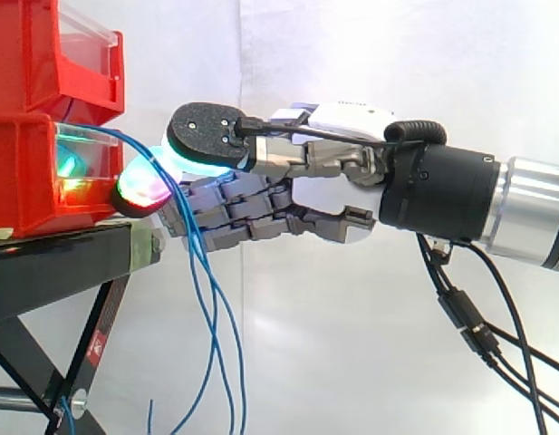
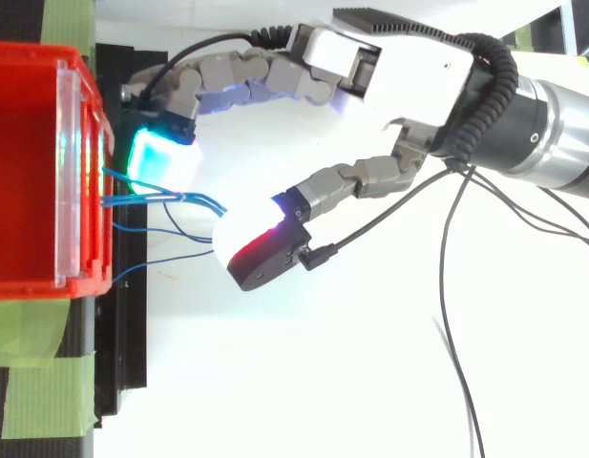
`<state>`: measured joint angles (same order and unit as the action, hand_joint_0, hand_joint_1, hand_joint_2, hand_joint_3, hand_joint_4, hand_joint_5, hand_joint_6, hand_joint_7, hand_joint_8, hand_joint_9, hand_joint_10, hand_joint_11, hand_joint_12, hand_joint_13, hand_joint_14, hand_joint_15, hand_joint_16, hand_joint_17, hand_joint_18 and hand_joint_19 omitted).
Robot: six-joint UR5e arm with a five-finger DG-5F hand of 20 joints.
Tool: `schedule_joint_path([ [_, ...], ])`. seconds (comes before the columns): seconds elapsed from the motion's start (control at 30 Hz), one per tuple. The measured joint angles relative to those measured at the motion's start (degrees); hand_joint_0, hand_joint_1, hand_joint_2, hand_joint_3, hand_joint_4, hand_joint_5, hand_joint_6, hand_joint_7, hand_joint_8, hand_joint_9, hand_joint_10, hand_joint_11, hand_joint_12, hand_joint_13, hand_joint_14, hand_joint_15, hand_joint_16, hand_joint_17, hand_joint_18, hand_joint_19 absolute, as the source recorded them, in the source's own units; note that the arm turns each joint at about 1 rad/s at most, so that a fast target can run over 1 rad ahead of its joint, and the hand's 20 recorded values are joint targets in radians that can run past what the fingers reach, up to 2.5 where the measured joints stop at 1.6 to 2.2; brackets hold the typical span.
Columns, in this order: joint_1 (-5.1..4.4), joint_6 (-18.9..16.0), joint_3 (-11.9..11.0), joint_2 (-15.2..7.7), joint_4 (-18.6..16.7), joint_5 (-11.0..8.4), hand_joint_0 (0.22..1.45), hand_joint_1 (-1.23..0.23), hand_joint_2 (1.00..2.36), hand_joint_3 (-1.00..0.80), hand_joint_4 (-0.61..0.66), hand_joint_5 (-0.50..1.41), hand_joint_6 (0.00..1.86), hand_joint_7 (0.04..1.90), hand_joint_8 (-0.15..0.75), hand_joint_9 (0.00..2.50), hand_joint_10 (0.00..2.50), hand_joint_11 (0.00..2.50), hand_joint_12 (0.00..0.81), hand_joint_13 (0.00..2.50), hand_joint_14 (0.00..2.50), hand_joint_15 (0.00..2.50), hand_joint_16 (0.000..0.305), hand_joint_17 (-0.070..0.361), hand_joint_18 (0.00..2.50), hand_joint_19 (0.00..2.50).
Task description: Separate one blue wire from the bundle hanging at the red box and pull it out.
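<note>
Several thin blue wires [image 2: 176, 198] come out of the clear front of the lower red box [image 1: 25, 177] and droop over the stand's edge, hanging down in loose curves [image 1: 213, 299]. My hand [image 2: 418, 72] reaches in from the right with its fingers bent toward the box. One cyan-glowing fingertip [image 2: 165, 157] sits close to the box front beside the wires. The thumb pad [image 2: 261, 243] lies on the wires' other side, with a clear gap between it and the fingertip. The bundle runs through that gap, unpinched. Seen from the side, the thumb pad [image 1: 202, 136] is above the wires and a red-green fingertip [image 1: 139, 190] is under them.
A second red bin [image 1: 43, 54] is stacked on the lower one. Both rest on a black stand [image 1: 53, 263] with slanted legs. Green tape [image 2: 36, 372] marks the surface near the box. A white curtain fills the background.
</note>
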<state>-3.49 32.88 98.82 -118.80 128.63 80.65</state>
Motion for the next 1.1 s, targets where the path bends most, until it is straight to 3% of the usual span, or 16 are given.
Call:
schedule_joint_path([
  [0.53,0.06,0.0,-0.4,0.1,-0.1,-0.01,0.57,-0.76,1.00,-0.50,0.27,-0.10,0.50,1.27,0.337,0.68,0.01,0.29,0.416,0.44,0.01,0.24,0.054,0.122,0.48,0.24],
  [1.1,0.10,-0.4,-0.6,0.1,0.3,-0.06,0.56,-0.78,1.00,-0.50,0.28,-0.11,0.58,1.16,0.353,0.78,0.01,0.37,0.425,0.53,0.01,0.27,0.053,0.120,0.57,0.28],
])
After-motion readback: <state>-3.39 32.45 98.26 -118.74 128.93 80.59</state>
